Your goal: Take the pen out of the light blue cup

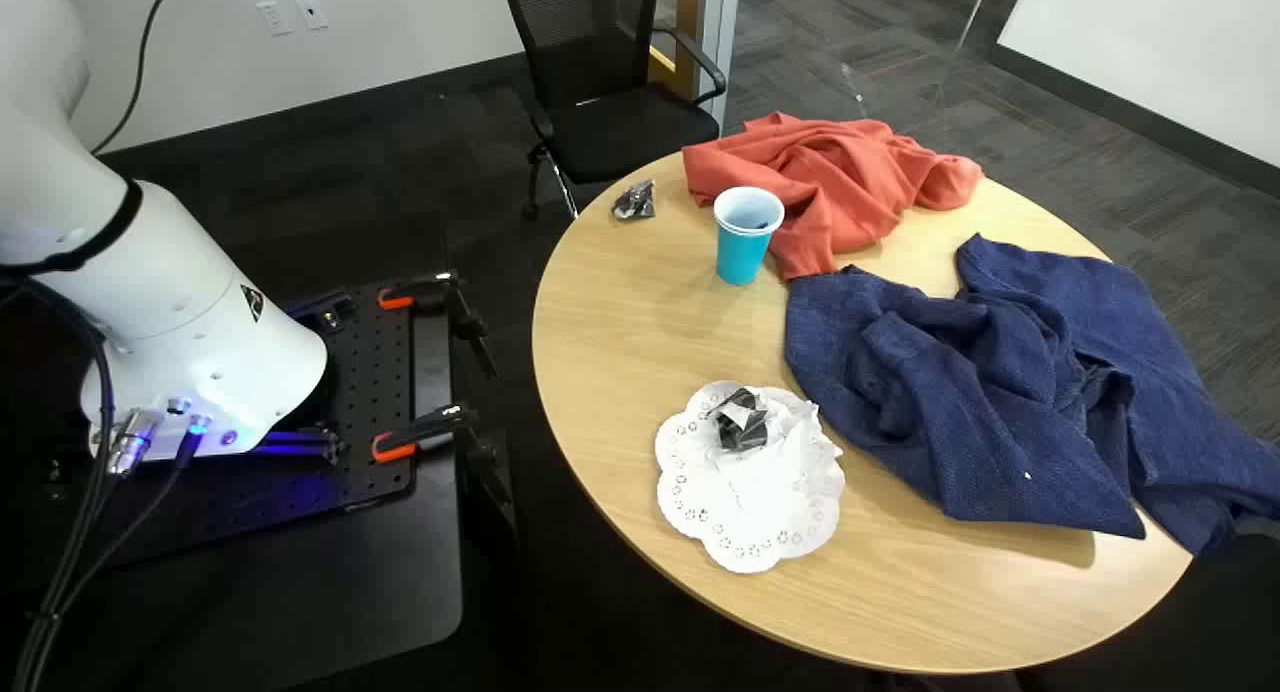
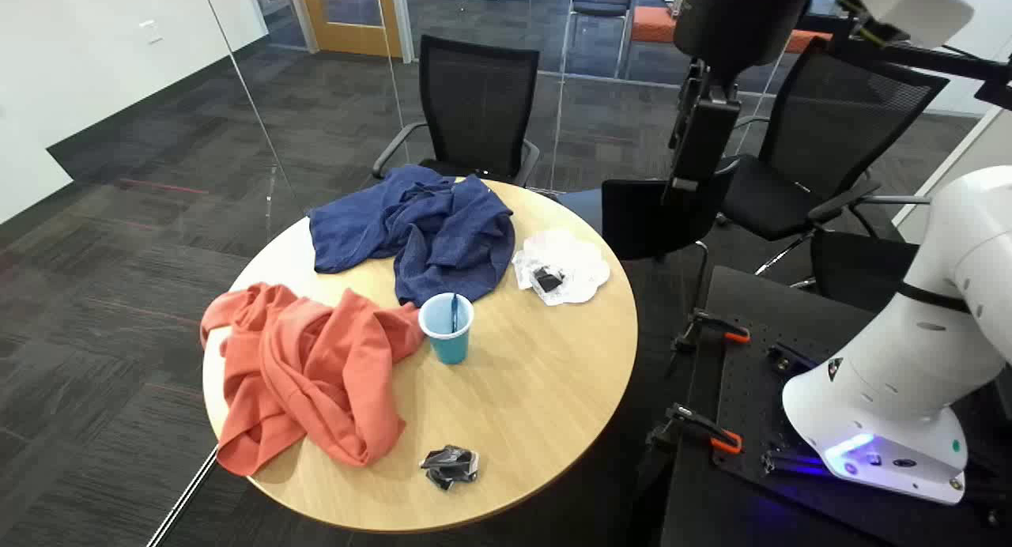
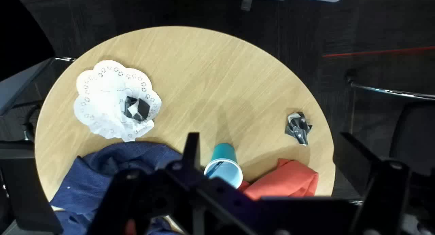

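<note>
In an exterior view, the near wall of the light blue, tapered round cup (image 2: 451, 348) hides the lower end of the thin, dark, straight pen (image 2: 455, 313). In the wrist view, the blurred black two-fingered gripper (image 3: 268, 140) covers parts of the crumpled navy cloth (image 3: 85, 180) and the crumpled orange-red cloth (image 3: 285, 180). The smooth white robot arm (image 1: 150, 262) is cut off by an exterior view's left edge.

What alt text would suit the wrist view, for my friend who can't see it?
A light blue cup with a dark pen inside stands on a pale round table, seen from above past an open gripper. Close by lie a navy cloth and a red cloth; farther off, a white doily holding a dark clump, and a second clump.
</note>
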Tool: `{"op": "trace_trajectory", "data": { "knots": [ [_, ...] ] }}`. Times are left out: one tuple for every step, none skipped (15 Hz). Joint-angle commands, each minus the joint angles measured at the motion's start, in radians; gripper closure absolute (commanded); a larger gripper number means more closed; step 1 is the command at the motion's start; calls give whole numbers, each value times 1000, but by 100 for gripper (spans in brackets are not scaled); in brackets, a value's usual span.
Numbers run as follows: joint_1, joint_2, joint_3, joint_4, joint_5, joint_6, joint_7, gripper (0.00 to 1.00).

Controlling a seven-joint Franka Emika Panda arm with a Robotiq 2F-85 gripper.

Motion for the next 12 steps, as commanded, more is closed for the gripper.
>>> {"op": "trace_trajectory", "data": {
  "knots": [
    [3,1,-2,3,-2,-3,2,0],
    [3,1,-2,3,-2,-3,2,0],
    [3,1,-2,3,-2,-3,2,0],
    [3,1,-2,3,-2,-3,2,0],
    [3,1,-2,3,-2,-3,2,0],
    [3,1,-2,3,-2,-3,2,0],
    [3,1,-2,3,-2,-3,2,0],
    [3,1,-2,3,-2,-3,2,0],
    [3,1,-2,3,-2,-3,2,0],
    [-1,13,-2,12,2,3,13,0],
    [-11,27,5,23,3,14,42,0],
    [-18,40,6,31,12,27,68,0]
  ]
}}
